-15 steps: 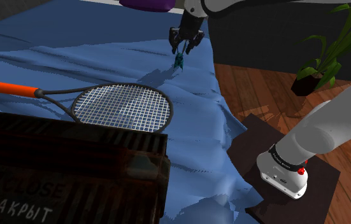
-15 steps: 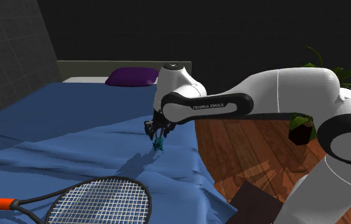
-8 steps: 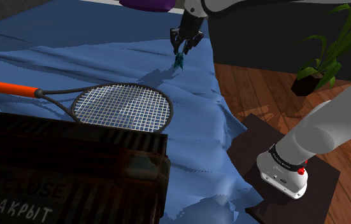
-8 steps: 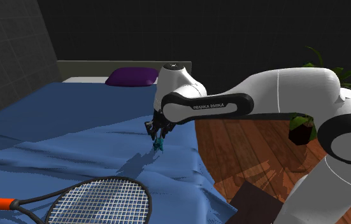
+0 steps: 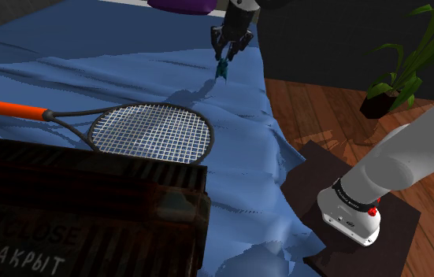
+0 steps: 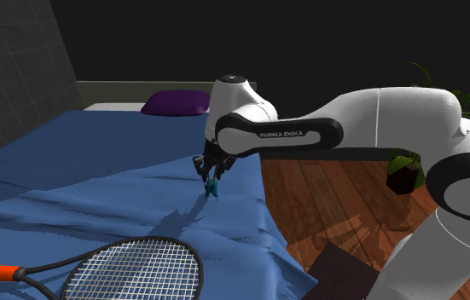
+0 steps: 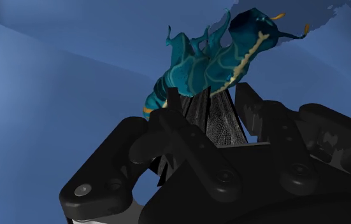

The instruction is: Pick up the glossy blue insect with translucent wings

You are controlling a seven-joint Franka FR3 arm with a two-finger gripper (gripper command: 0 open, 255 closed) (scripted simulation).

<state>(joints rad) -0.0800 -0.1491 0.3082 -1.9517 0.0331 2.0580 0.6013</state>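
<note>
Gripper (image 5: 224, 55) clenched on the blue insect (image 5: 223, 71). Its two black fingers (image 7: 247, 102) pinch the netted translucent wings, while the teal, yellow-striped body projects beyond the fingertips. The insect hangs directly beneath the gripper and appears to be clear of the blue sheet of the bed (image 5: 128, 55), where a shadow falls a little toward the racket (image 5: 150, 132). The step in hand, as judged, is the lift that follows a completed grasp. The next move calls for a straight upward carry with the grip unchanged, because the hold is on thin wings only and a jolt could let the insect slip. Nothing stands above or close around the gripper, so there is open room to rise. Just beside it, toward the stand, the bed edge drops to the wooden floor (image 6: 327, 196). A purple pillow (image 6: 177, 102) lies near, beyond the gripper at the head of the bed. The racket, with its orange handle, lies well apart on the sheet, and a dark crate (image 5: 89, 204) sits farther off again.
</note>
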